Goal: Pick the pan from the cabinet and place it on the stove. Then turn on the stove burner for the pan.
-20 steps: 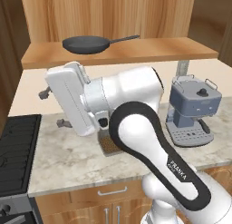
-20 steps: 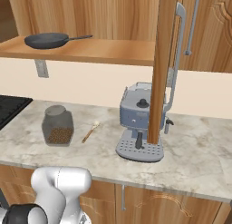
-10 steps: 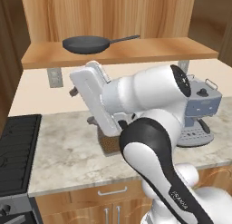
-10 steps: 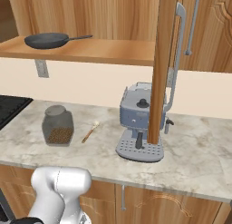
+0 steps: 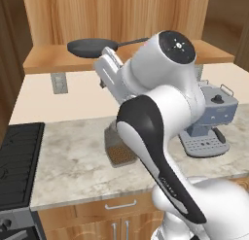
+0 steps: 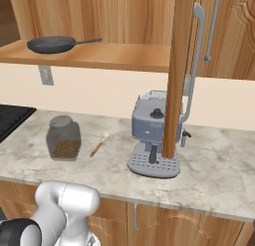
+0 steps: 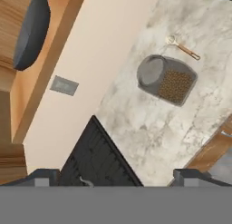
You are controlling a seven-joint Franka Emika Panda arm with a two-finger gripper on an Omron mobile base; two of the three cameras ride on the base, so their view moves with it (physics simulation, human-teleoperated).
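On the open shelf of the cabinet (image 6: pixel 124 56), up against the wooden back wall, you have the pan (image 5: pixel 90 47) sitting flat, its long thin handle pointing to the right along the shelf. Below it, on the marble counter (image 6: pixel 219 170), a glass jar (image 6: pixel 63 138) of brown grains stands beside a small wooden spoon (image 6: pixel 98 145). To their right a grey coffee machine (image 6: pixel 152 135) sits partly behind the open cabinet door (image 6: pixel 180 70). At the counter's left end you see the black grates of the stove (image 5: pixel 17 163). Your arm is raised in front of the shelf, well apart from the pan. The gripper (image 7: pixel 113 175) has its two fingertips spread wide, holding nothing.
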